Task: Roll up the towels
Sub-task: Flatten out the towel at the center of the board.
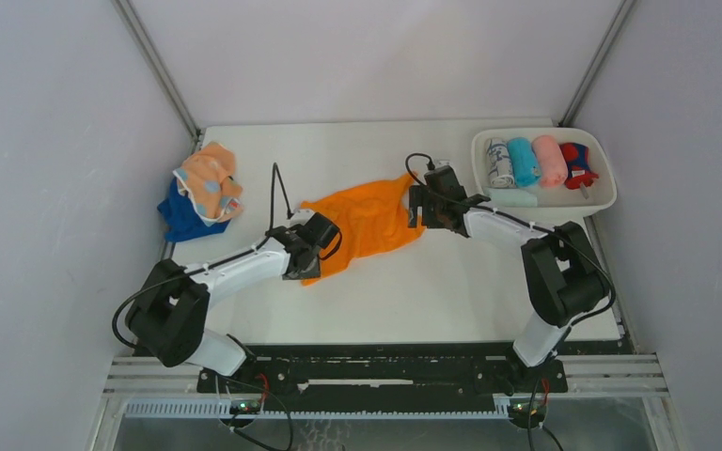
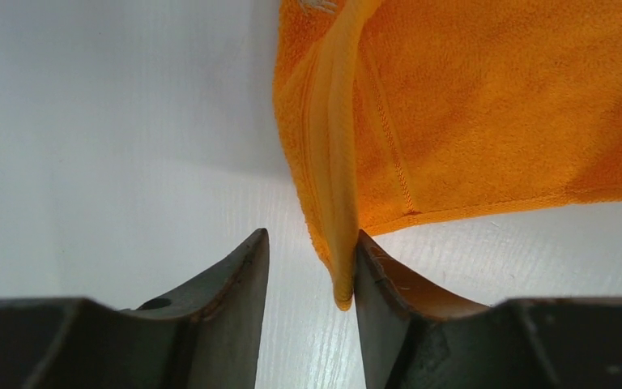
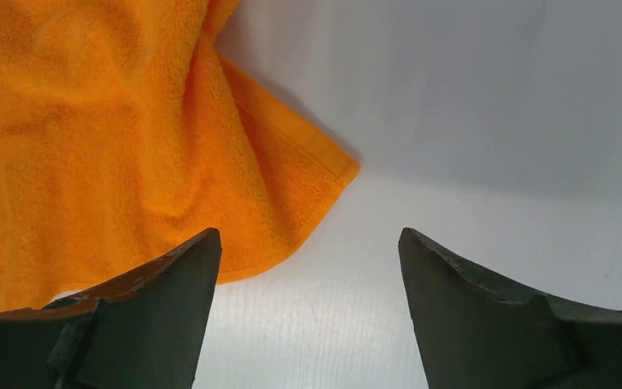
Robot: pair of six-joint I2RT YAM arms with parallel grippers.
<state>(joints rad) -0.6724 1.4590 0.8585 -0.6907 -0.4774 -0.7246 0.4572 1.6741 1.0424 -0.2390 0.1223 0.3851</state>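
**Container.** One white, round-cornered plastic tray (image 1: 609, 193) sits at the far right corner of your white desk (image 1: 451, 291). Its contents:
- Four rolled towels lie side by side:
  - a white roll with grey-blue marks (image 1: 500, 162)
  - a turquoise roll (image 1: 524, 161)
  - a pink roll (image 1: 551, 160)
  - a dark blue and red roll (image 1: 578, 164)
- A pale mint cloth (image 1: 512, 197) lies along the tray's near wall, crosswise to the rolls.

**Loose items.**
- A bright orange terry towel (image 1: 367, 221) lies unrolled and rumpled at mid-desk, running from near left to far right.
- A peach towel with pale-blue spots (image 1: 209, 183) is heaped on a dark blue towel (image 1: 183, 218) at the far left edge.

**Claws.**
- Your left claw (image 2: 312, 235) stands partly apart at the orange towel's near-left end. A raised hem hangs between the fingers. It touches one finger, and the other stands off it with a gap.
- Your right claw (image 3: 309, 231) stands wide apart at the far-right end. One finger is over the cloth, the towel's corner sits ahead of the gap, and nothing is gripped.

**Edges and room.**
- Bare desk runs along the near edge in front of the orange towel.
- A bare band lies behind the towel up to the back wall.
- A narrow strip separates your right claw from the tray.
- Grey walls close the left, right and far sides.
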